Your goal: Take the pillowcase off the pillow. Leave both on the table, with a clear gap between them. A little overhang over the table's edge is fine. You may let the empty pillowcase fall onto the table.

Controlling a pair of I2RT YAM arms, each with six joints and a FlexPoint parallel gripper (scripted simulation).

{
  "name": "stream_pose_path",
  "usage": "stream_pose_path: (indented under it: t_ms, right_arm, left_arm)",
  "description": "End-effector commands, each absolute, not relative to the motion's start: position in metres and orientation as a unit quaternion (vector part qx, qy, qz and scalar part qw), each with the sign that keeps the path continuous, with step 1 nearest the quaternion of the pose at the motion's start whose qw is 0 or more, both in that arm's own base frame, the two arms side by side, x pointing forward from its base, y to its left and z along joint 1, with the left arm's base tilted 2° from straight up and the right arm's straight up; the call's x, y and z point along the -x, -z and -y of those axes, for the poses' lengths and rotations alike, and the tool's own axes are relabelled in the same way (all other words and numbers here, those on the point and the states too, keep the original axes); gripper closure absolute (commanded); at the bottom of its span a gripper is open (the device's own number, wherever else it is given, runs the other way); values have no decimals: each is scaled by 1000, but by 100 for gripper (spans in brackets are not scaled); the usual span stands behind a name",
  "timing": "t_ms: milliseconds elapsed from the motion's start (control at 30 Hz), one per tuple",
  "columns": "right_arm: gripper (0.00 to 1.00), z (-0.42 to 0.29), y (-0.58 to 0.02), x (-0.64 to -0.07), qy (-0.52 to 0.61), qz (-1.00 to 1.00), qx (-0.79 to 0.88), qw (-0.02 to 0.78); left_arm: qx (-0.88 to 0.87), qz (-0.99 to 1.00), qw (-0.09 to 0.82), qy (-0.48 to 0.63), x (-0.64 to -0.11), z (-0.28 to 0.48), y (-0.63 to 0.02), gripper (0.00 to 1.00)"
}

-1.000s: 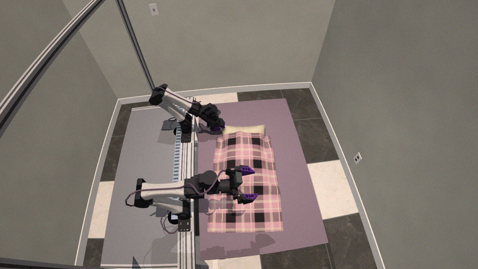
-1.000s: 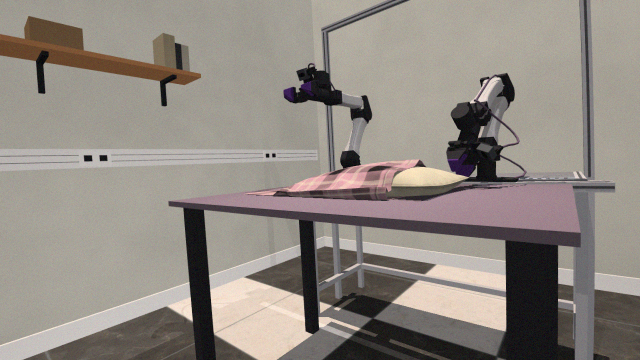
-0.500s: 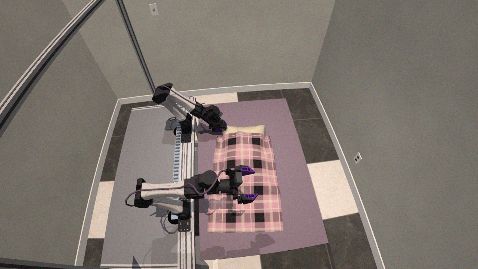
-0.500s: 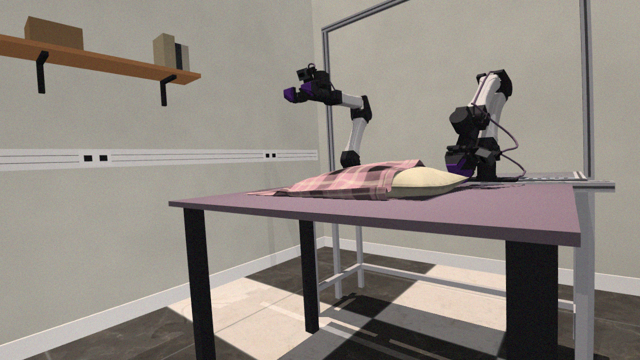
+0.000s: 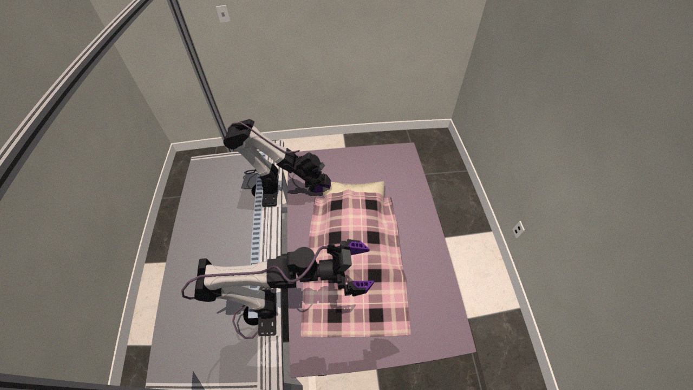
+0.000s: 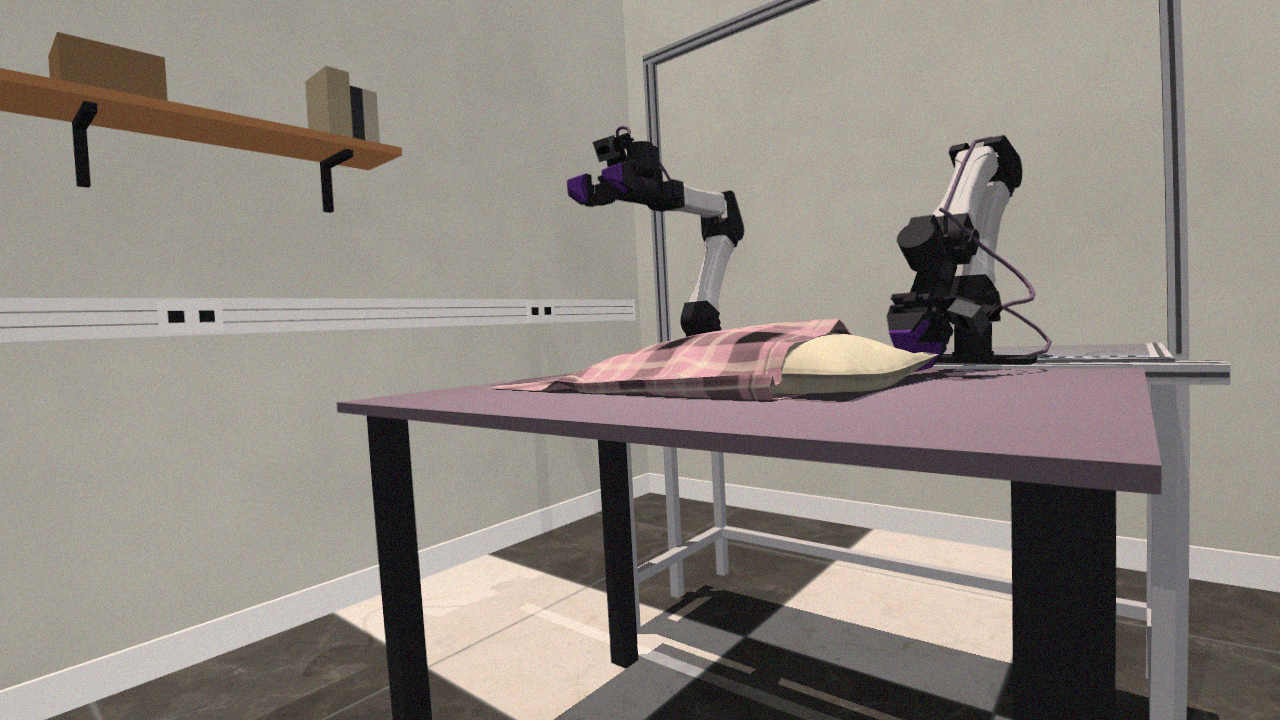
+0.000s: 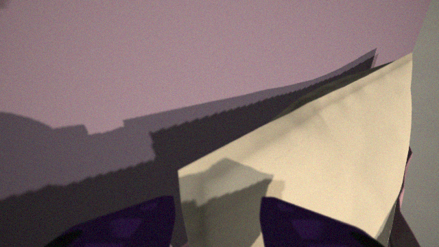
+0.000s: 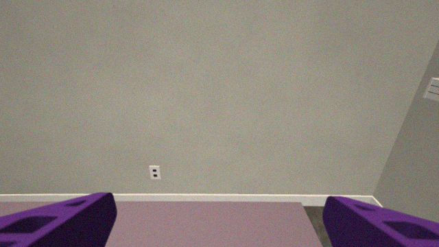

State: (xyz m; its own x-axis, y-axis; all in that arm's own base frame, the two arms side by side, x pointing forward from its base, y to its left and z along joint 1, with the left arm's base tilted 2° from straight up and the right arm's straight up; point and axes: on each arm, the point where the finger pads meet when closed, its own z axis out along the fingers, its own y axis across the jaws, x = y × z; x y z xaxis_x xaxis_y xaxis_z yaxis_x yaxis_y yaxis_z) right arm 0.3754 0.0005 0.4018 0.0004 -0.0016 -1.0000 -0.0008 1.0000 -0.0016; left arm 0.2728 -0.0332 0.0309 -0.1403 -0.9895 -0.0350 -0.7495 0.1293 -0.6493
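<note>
One pillow (image 5: 359,187) (image 6: 850,360) (image 7: 343,137) pokes from one plaid pillowcase (image 5: 355,220) (image 6: 698,362) (image 7: 402,196) — two claws, both empty: left claw (image 5: 321,187) (image 6: 918,338) (image 7: 217,198) partly spread beside the pillow, right claw (image 5: 371,265) (image 6: 595,184) (image 8: 219,196) spread wide.

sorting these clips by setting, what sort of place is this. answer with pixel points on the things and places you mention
Probably a small robotics lab or test cell: two black-and-white robot arms (image 5: 263,150) (image 5: 237,276) (image 6: 716,259) (image 6: 980,205) beside a mauve table (image 5: 426,291) (image 6: 1029,420) (image 7: 137,51) (image 8: 206,223), and a grey metal frame (image 5: 198,67) (image 6: 1174,179), inside plain grey walls (image 5: 339,72) (image 6: 447,223) (image 8: 219,86).

One pillow (image 5: 360,186) (image 6: 845,360) (image 7: 329,144), one pillowcase (image 5: 355,218) (image 6: 689,362), two arms (image 5: 237,270) (image 5: 271,150) (image 6: 713,259) (image 6: 971,188) and one purple-topped bench (image 5: 426,291) (image 6: 1011,420) (image 7: 137,51) (image 8: 206,223) are seen; on one shelf (image 6: 205,120), four block-like items are counted.
</note>
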Motion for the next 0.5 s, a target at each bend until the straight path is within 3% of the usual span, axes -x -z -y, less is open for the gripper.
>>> stream_pose_path:
  t_ms: [0,133,467]
  right_arm:
    - [0,-3,-412,-375,-7,-701,2,713]
    - [0,-3,-412,-375,-7,-701,2,713]
    - [0,-3,-412,-375,-7,-701,2,713]
  left_arm:
    - [602,-712,247,264,-274,35,-34,59]
    - [604,-713,243,260,-273,35,-31,59]
    - [606,-716,237,254,-270,34,-28,76]
